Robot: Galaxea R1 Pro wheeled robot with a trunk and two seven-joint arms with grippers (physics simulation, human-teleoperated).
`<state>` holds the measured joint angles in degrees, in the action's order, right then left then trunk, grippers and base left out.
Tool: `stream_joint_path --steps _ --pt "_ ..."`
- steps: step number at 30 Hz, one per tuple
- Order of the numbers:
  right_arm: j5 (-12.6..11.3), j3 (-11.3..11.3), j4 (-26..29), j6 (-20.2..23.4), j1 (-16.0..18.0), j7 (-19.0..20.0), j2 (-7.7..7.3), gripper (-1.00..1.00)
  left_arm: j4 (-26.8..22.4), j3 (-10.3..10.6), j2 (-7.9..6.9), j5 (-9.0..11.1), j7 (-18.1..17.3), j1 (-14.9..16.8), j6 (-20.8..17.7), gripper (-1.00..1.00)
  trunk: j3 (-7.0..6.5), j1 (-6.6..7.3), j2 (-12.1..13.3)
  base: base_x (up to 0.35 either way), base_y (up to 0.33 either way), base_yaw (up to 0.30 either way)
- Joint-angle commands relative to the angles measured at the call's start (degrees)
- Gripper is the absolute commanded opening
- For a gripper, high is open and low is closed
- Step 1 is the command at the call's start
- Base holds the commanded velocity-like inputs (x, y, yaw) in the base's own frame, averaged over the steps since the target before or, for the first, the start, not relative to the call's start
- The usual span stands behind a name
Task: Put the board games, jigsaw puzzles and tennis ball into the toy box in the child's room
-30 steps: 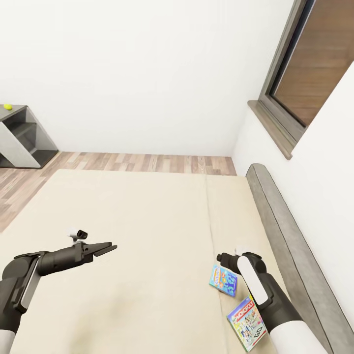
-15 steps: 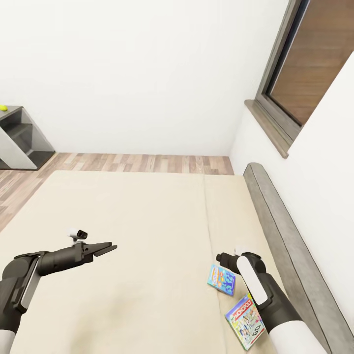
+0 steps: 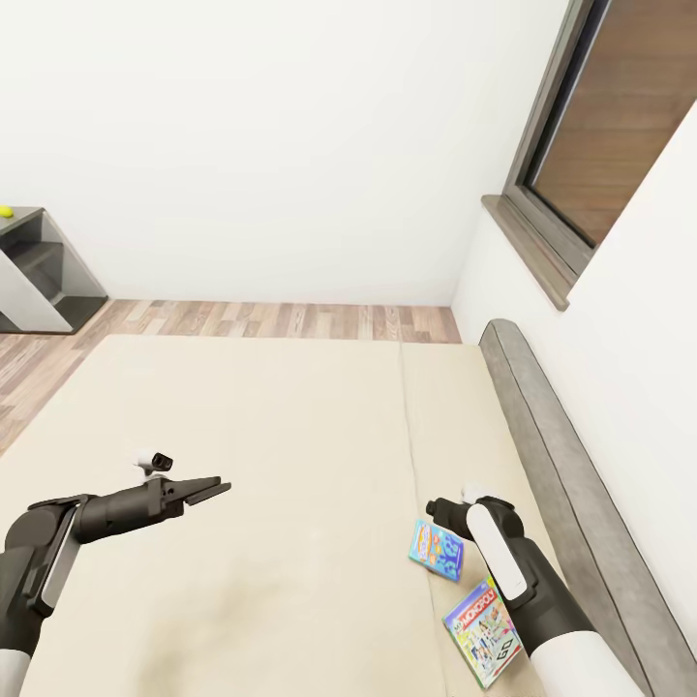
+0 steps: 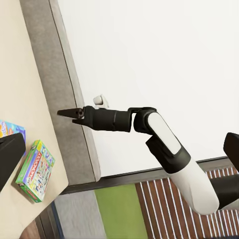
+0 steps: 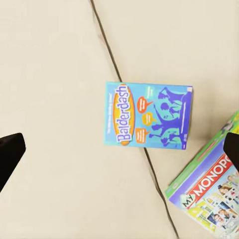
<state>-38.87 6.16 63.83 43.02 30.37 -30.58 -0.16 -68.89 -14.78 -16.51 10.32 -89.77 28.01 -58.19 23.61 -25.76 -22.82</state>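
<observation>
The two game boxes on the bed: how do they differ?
The Balderdash box is blue with purple figures; the Monopoly box has a green edge and a pale cover. The Balderdash box looks smaller in the head view than the Monopoly box. The Balderdash box lies on the bed across the seam, under the right gripper; the Monopoly box lies nearer the robot. Both lie flat, face up, untouched.

The bed (image 3: 290,436) is plain cream. One board game (image 5: 148,115) is blue with purple figures; the Monopoly box (image 5: 211,196) is green-edged.
</observation>
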Motion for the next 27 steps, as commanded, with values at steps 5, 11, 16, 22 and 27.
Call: stream_joint_path --steps 5,11,16,22,27 --pt "-0.50 0.08 0.00 0.13 0.04 -0.53 -0.02 1.00 -0.01 0.01 -0.01 -0.04 -0.23 0.03 -0.61 1.00 0.50 -0.03 -0.10 0.000 0.000 0.000" --pt "-0.50 0.08 -0.06 0.14 0.06 -0.53 -0.02 1.00 -0.01 0.01 -0.03 -0.04 -0.23 0.03 -0.61 1.00 1.05 -0.03 -0.10 0.000 0.000 0.000" --pt "-0.51 0.08 -0.10 0.19 0.07 -0.53 -0.05 1.00 -0.01 0.01 -0.02 -0.04 -0.23 0.03 -0.61 1.00 1.51 -0.03 -0.10 0.000 0.000 0.000" --pt "-0.51 0.08 -0.11 0.22 0.05 -0.53 -0.10 1.00 -0.01 0.05 -0.01 -0.04 -0.23 0.03 -0.61 1.00 2.07 -0.03 -0.10 0.000 0.000 0.000" --pt "-0.51 0.08 -0.14 0.23 0.05 -0.53 -0.10 1.00 0.00 0.09 -0.01 -0.04 -0.23 0.03 -0.53 1.00 2.54 -0.03 -0.10 0.000 0.000 0.000"
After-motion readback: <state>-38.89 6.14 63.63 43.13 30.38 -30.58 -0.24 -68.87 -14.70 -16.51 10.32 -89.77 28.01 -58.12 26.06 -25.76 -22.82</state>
